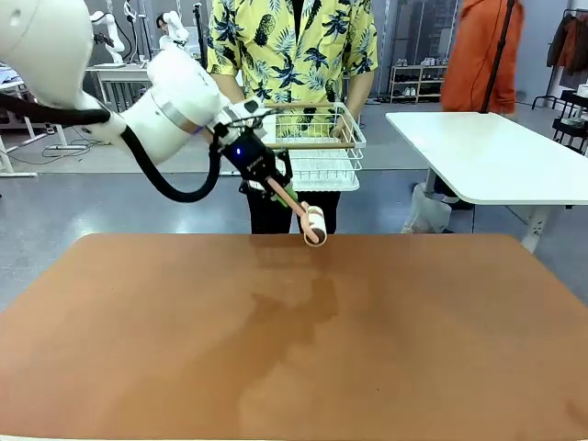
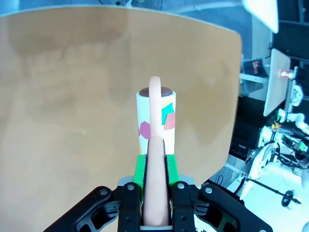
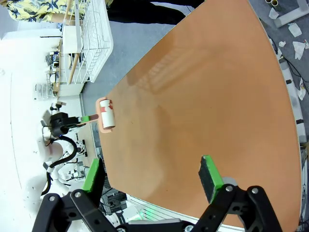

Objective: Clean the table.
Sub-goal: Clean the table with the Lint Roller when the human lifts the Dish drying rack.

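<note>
The reddish-brown table (image 1: pixel 294 349) spreads across the front view. My left gripper (image 1: pixel 269 180) is shut on the pink handle of a lint roller (image 1: pixel 312 223), whose white head with coloured patches hangs just above the table's far edge. The left wrist view looks down the handle (image 2: pixel 155 183), clamped between the green pads, to the roller head (image 2: pixel 155 121) over the table top (image 2: pixel 72 96). My right gripper (image 3: pixel 152 179) stands open above the table (image 3: pixel 203 96) with nothing between its fingers. Far off in the right wrist view, the lint roller (image 3: pixel 105 116) shows in the left gripper (image 3: pixel 79 119).
A person in a yellow patterned shirt stands at the far side holding a white wire basket (image 1: pixel 317 142) with both hands. A white-topped table (image 1: pixel 496 152) stands at the back right. The wire basket (image 3: pixel 94 34) also shows in the right wrist view.
</note>
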`<state>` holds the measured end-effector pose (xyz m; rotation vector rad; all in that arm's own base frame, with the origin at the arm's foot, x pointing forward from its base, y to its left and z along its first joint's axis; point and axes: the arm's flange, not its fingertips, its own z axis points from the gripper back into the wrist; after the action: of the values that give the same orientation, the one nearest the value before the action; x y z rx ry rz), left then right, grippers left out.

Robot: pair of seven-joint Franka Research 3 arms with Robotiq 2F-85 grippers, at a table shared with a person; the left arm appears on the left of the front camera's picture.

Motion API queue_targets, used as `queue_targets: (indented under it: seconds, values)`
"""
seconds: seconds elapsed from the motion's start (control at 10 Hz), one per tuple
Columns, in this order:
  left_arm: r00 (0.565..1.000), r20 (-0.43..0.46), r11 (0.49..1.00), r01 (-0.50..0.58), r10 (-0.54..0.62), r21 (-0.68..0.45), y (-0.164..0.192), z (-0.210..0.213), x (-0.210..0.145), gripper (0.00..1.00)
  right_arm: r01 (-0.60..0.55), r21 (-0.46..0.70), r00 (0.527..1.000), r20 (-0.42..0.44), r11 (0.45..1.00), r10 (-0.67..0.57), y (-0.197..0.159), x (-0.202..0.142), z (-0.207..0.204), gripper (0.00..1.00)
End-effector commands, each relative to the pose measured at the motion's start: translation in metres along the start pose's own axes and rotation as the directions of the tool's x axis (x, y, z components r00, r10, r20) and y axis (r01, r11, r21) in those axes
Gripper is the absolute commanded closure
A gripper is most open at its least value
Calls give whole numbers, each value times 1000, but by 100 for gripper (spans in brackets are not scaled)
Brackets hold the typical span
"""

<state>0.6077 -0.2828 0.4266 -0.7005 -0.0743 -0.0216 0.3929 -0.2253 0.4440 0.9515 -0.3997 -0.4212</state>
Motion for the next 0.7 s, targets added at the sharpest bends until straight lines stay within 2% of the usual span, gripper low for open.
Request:
queue_targets:
  seconds: [0.0,0.1,0.4,0.5,0.6]
  values:
    - [1000,-16,1000,13,-13,14,-5,23,-18,79,-1,15,1000,3,1000,1,2,-1,2,0]
    - [999,-40,1000,7,-7,12,-6,25,-20,79,-1,15,1000,3,1000,1,2,-1,2,0]
    - [999,-20,999,27,-27,38,-12,32,-24,79,-1,15,1000,3,1000,1,2,-1,2,0]
    - [997,-58,996,63,-59,62,-11,49,-32,79,-1,15,1000,3,1000,1,2,-1,2,0]
    - [967,-188,971,198,-172,133,-2,97,-66,79,-1,15,1000,3,1000,1,2,-1,2,0]
